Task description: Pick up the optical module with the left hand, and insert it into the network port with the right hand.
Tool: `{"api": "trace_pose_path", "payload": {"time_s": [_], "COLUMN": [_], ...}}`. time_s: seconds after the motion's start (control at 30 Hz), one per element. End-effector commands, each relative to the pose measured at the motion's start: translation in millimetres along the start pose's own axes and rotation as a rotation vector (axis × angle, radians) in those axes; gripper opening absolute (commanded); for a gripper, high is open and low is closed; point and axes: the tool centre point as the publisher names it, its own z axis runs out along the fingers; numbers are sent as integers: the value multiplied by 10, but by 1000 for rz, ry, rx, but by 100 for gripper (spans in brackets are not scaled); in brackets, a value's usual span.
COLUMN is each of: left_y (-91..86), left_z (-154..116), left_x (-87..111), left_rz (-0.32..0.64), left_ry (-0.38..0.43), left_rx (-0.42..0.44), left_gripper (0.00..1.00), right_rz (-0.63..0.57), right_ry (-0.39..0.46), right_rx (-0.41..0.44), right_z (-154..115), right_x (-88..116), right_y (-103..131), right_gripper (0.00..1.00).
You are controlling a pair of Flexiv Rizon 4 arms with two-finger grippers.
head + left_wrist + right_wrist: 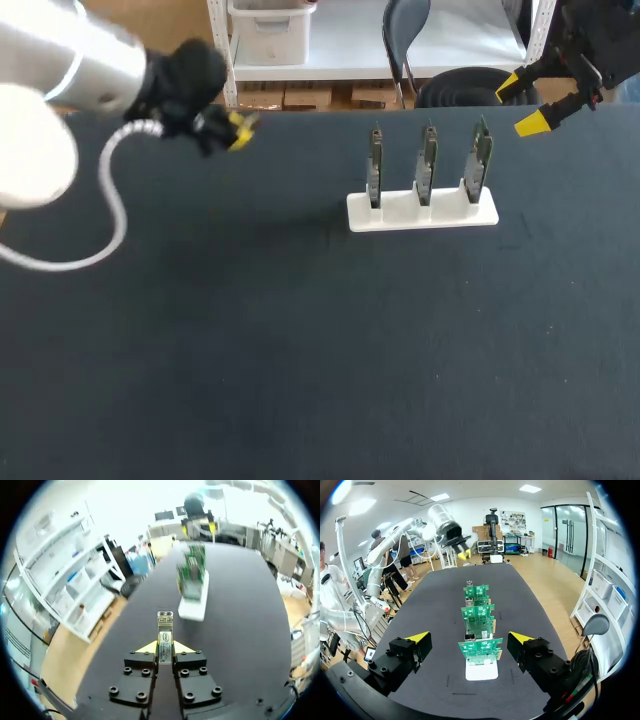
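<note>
A small silver optical module (165, 628) sticks out forward from between the fingers of my left gripper (165, 647), which is shut on it. This gripper (237, 129) hovers over the table's far left. A white stand (422, 211) holds three upright green circuit boards (427, 160) right of centre. In the left wrist view the stand (192, 606) lies ahead of the module. My right gripper (522, 103) is open at the far right, past the stand. In the right wrist view its fingers (469, 639) stand wide, with the nearest board (480, 650) just ahead between them.
A dark table (300, 340) carries only the stand. The left arm's white cable (112, 215) loops down over the table's left side. The table's far edge (320, 111) runs just behind both grippers.
</note>
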Motion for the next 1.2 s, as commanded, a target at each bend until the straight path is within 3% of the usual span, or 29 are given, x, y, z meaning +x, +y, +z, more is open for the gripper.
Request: {"api": "trace_pose_path", "payload": {"time_s": [0.03,0.27,0.5,0.67,0.83,1.2], "left_y": [185,109,-252,-547,-782,-1020], "left_z": [312,538,775,1009,1180,1531], "left_x": [-590,-1488,-2077,-2334,-2523,-2636], "left_rz": [44,58,86,58,62,50], "left_ry": [-343,-590,-722,-772,-799,-809], "left_rx": [1,69,212,315,364,435], "left_gripper": [0,0,0,0,0,0], "right_rz": [0,0,0,0,0,0], "right_ry": [0,0,0,0,0,0], "right_rx": [4,4,4,4,4,4], "right_z": [3,3,3,3,3,3], "right_x": [-1,-1,-1,-1,-1,-1], "right_y": [16,16,16,16,16,16], "right_gripper": [100,100,100,100,100,100]}}
